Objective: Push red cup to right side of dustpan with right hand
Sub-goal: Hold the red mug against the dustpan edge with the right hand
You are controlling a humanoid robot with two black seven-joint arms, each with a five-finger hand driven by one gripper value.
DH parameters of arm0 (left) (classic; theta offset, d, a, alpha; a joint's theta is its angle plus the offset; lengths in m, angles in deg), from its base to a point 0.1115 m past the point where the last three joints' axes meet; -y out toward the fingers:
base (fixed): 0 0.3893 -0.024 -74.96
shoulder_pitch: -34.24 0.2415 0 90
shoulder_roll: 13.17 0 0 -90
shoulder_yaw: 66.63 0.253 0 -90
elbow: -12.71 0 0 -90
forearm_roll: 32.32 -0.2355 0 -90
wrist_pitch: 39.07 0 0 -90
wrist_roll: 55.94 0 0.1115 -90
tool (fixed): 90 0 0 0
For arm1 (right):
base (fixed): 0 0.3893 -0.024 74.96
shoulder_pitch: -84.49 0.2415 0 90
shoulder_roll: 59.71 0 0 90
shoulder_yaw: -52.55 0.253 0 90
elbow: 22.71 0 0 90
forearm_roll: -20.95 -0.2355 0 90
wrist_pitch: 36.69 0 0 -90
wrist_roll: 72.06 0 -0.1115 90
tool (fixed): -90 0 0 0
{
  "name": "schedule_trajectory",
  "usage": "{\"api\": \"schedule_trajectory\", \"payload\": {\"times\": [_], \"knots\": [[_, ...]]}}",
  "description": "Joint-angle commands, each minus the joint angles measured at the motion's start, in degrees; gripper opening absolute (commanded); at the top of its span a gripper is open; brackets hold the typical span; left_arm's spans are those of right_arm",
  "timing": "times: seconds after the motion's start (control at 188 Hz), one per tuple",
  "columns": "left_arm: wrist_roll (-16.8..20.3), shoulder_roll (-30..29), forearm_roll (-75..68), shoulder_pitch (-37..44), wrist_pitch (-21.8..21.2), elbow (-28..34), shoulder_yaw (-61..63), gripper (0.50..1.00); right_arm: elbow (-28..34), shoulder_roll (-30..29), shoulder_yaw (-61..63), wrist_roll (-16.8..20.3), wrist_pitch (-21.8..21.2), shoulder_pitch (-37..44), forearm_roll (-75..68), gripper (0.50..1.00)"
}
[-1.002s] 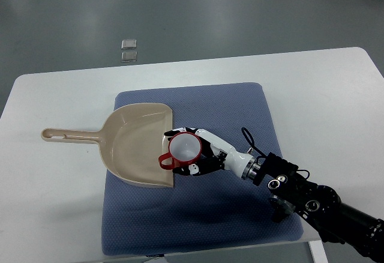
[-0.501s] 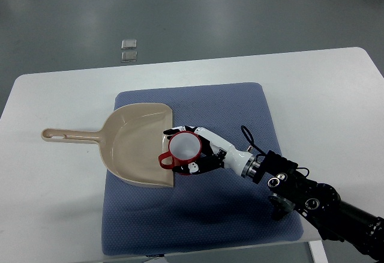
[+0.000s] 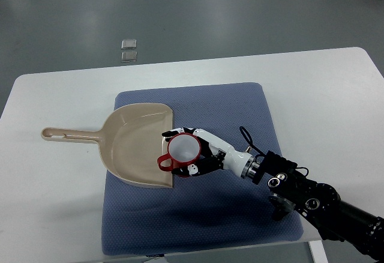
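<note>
Now the right robot hand (image 3: 193,152) has its fingers curled around the red cup (image 3: 182,151), at the right edge of the beige dustpan (image 3: 135,143).

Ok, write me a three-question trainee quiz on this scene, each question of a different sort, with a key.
1. True or false: the red cup stands upright with its mouth facing up.
2. Which way does the handle of the beige dustpan point? A) picture's left B) picture's right C) toward the robot
3. Fill in: the dustpan's scoop lies on a blue ___.

Key: 1 true. 2 A. 3 mat. The right hand has its fingers curled around the cup at the dustpan's open edge.
</note>
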Motion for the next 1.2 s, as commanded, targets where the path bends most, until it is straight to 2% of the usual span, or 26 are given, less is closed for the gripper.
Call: {"api": "schedule_trajectory", "payload": {"times": [0.0,0.416,0.677,1.193], "knots": [[-0.03,0.0,0.0,0.0,-0.03,0.0,0.0,1.0,0.0,0.0,0.01,0.0,-0.01,0.0,0.03,0.893],[-0.03,0.0,0.0,0.0,0.05,0.0,0.0,1.0,-0.09,0.0,0.36,0.0,-0.01,0.0,-0.23,0.893],[-0.03,0.0,0.0,0.0,0.05,0.0,0.0,1.0,-0.09,0.0,0.88,0.0,-1.77,0.0,-0.49,0.893],[-0.03,0.0,0.0,0.0,-0.03,0.0,0.0,1.0,-0.09,2.55,1.06,0.0,-2.38,0.0,-0.58,0.893]]}}
